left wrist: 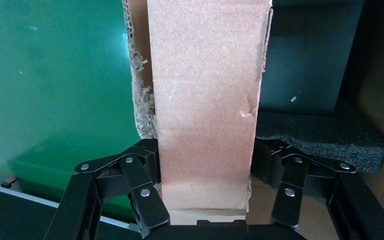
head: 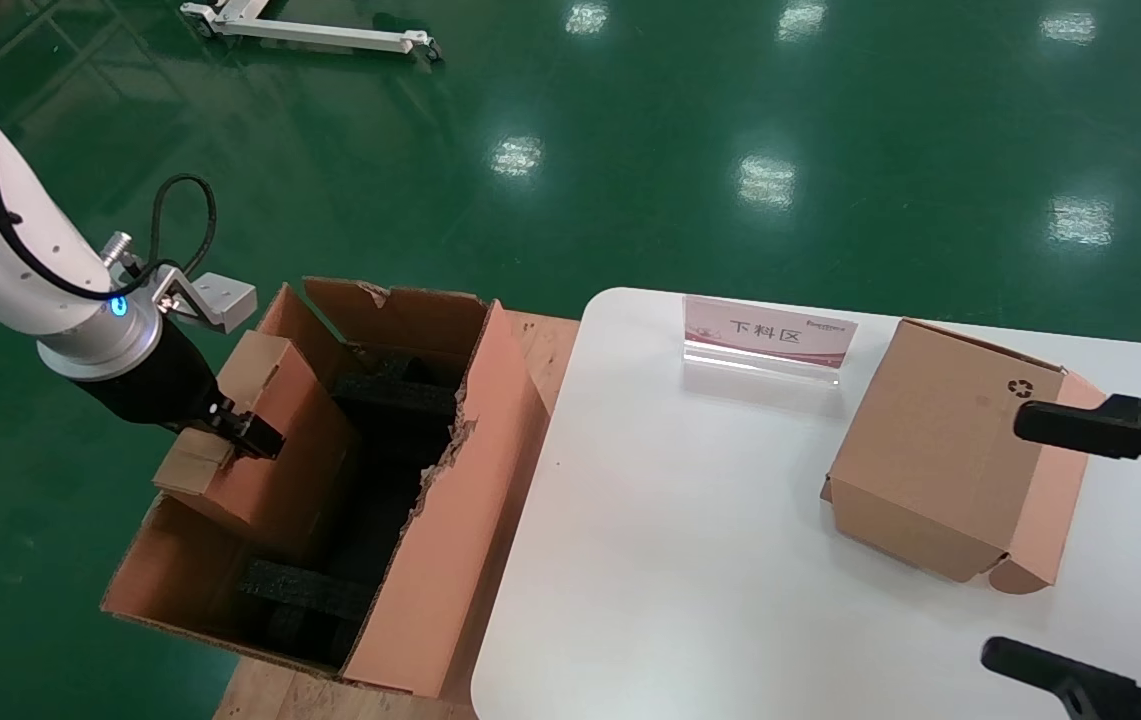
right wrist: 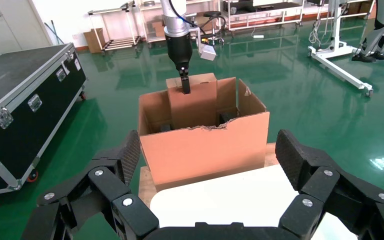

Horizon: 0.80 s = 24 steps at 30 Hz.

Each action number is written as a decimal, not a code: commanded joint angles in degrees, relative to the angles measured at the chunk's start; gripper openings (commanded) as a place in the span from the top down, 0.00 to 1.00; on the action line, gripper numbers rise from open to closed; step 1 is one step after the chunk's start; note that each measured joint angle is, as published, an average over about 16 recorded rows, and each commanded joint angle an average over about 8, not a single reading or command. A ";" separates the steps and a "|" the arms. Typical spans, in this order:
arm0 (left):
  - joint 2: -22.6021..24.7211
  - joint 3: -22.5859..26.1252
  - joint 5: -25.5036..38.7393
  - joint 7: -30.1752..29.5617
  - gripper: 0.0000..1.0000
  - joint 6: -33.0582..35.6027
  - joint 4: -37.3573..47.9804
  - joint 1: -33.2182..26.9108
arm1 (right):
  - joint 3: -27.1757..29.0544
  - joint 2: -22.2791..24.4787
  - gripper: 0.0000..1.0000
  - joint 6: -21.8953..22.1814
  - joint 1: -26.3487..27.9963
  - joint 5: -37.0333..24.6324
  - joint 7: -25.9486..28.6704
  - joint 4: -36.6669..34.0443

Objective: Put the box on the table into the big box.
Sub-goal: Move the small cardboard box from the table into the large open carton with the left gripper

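green floor, white table [head: 690,560] | left gripper [head: 248,436] fingers clamp the box [head: 265,455] over big box [head: 450,540] off table's left edge | right gripper [head: 1080,545] spread wide, idle | risk: box snags torn rim, tips

1. The box [head: 265,440] is slim, plain brown cardboard. It stands on edge inside the big box, against its left wall, its top above the rim, clamped at the top edge by the left claw [head: 248,432].
2. The big box [head: 450,500] is a deep brown carton with ragged torn rims and black foam inside, standing open just left of the desk [head: 690,560].
3. The desk is white, smooth, round-cornered.
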 commanded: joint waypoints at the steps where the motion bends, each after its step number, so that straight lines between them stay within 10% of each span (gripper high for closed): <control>1: 0.05 0.06 0.05 -0.43 0.46 -0.14 -0.18 0.28 | 0.00 0.00 0.00 0.00 0.00 0.00 0.00 0.00; 5: 0.11 0.19 0.22 -1.15 0.00 -0.29 -0.46 0.60 | 0.00 0.00 0.00 0.00 0.00 0.00 0.00 0.00; 24: 0.20 0.43 0.53 -2.42 0.00 -0.59 -0.95 1.18 | 0.00 0.00 0.00 0.01 0.00 0.00 0.00 -0.01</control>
